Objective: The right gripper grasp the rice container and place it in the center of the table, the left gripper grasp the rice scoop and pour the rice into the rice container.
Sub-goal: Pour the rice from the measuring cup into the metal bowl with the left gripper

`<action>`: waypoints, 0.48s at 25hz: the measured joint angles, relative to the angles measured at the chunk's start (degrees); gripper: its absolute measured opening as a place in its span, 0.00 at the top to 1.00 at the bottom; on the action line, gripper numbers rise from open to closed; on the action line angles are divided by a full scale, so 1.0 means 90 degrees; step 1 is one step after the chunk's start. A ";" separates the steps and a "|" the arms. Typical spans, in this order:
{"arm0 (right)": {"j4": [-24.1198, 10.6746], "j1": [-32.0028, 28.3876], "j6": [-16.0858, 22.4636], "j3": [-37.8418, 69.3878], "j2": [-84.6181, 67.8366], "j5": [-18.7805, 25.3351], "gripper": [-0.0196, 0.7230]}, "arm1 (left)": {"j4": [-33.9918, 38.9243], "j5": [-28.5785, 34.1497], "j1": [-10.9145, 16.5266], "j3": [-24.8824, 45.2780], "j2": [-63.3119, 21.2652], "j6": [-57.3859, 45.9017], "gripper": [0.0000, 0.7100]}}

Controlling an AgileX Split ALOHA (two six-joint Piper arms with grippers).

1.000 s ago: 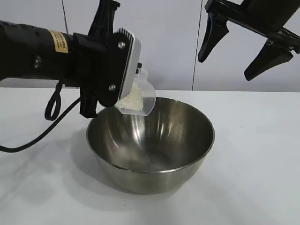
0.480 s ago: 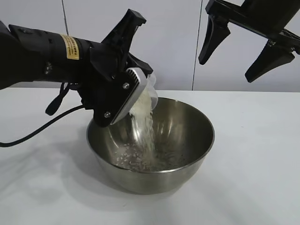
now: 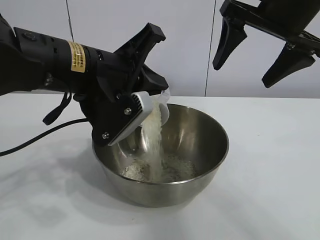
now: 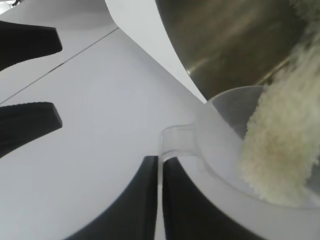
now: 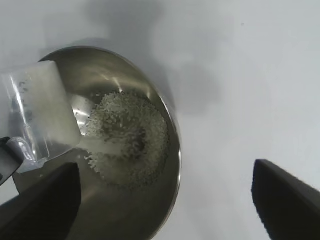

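The rice container (image 3: 200, 145), a shiny steel bowl, stands on the white table (image 3: 272, 180). My left gripper (image 3: 145, 100) is shut on the tab handle of the rice scoop (image 3: 162, 104), a clear plastic cup tipped steeply over the bowl's far-left rim. Rice (image 3: 154, 142) streams from it onto a heap on the bowl's bottom (image 3: 172, 169). In the left wrist view the fingers (image 4: 160, 162) pinch the handle of the scoop (image 4: 215, 150) while rice (image 4: 280, 150) slides out. My right gripper (image 3: 242, 74) hangs open, high above and right of the bowl; its view looks down on the bowl (image 5: 175, 145) and the heap (image 5: 130, 132).
The left arm's black cable (image 3: 30, 142) trails over the table at the left. White tabletop lies bare around the bowl on its right and front. A pale wall panel (image 3: 190, 45) stands behind.
The left gripper has rolled the scoop further over the bowl. Rice that sat in the scoop now pours out and a heap has built up in the bowl. The right gripper has stayed put.
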 joint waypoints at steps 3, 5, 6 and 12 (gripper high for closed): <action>0.0000 0.0000 0.0000 0.0000 0.0000 0.0000 0.11 | 0.0005 0.0007 0.0000 -0.0028 0.0000 0.0000 0.98; 0.0000 0.0000 -0.0002 0.0000 0.0000 0.0000 0.11 | 0.0032 0.0007 0.0000 -0.0030 0.0000 0.0006 0.98; 0.0000 0.0000 -0.0002 0.0000 0.0000 0.0000 0.11 | 0.0068 0.0022 0.0000 -0.0030 -0.0006 0.0006 0.98; 0.0000 0.0000 -0.0002 0.0000 0.0000 0.0000 0.11 | 0.0122 0.0085 0.0000 -0.0030 -0.0081 0.0014 0.98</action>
